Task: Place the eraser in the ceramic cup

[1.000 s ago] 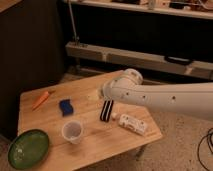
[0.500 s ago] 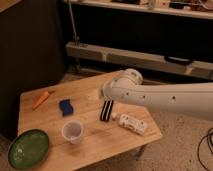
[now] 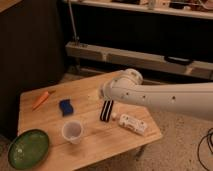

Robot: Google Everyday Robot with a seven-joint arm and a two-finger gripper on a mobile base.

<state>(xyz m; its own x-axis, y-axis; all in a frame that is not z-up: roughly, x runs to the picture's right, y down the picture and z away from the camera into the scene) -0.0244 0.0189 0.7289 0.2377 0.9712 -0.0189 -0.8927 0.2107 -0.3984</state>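
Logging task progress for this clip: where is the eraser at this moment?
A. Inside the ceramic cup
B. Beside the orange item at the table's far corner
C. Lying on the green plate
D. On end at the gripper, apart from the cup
D: the eraser stands on end directly below the gripper at the arm's tip over mid-table, apart from the ceramic cup nearer the front edge.

Dim, warm light from above. The gripper (image 3: 106, 101), over the middle of the table (image 3: 100, 146), is shaded under the brightly lit arm (image 3: 160, 97). Behind the gripper the backdrop (image 3: 30, 50) is dark; the floor (image 3: 180, 145) right of it is moderately lit.
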